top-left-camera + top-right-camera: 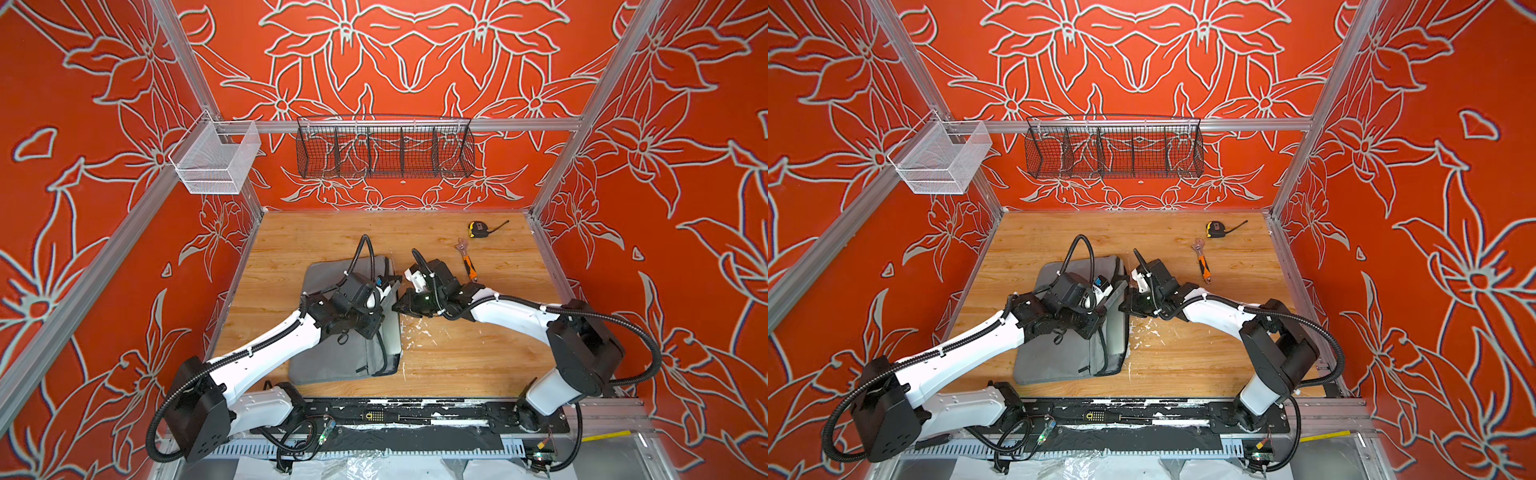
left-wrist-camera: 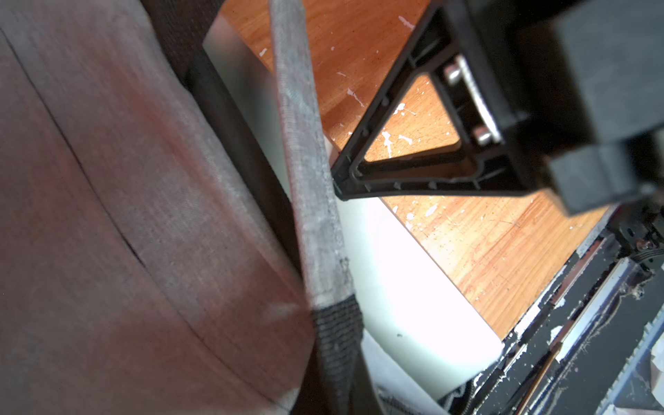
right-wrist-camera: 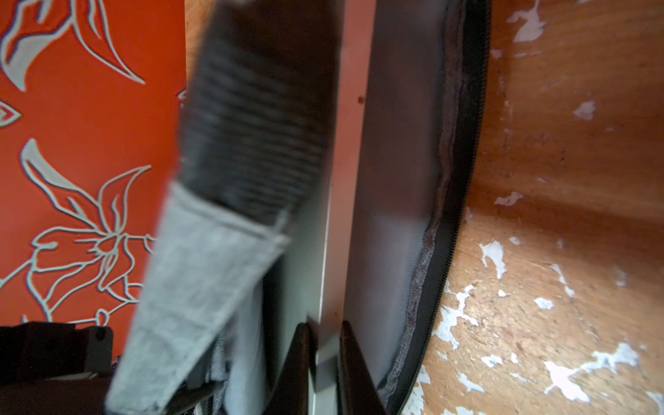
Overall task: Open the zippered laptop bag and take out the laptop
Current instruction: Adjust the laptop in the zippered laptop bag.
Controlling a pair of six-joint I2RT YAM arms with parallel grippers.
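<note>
— Where's the laptop [image 3: 341, 215]?
— Mostly inside the bag [image 1: 332, 361], mid-frame in both top views, with a strip showing along the bag's right side. The right gripper [image 3: 325, 337] has its jaws grasping that thin edge. The left gripper [image 1: 384, 293] is clenched, apparently on the lifted top flap.
— Risks?
— I'd say 2. A shallow pinch on smooth metal may slip, and the strap [image 2: 309, 161] crossing the mouth could snag the corner.
— Room?
— Bare surface [image 1: 478, 353] to the right. The wrench [image 1: 467, 264] and tape [image 1: 478, 229] lie upper right, well apart.
</note>
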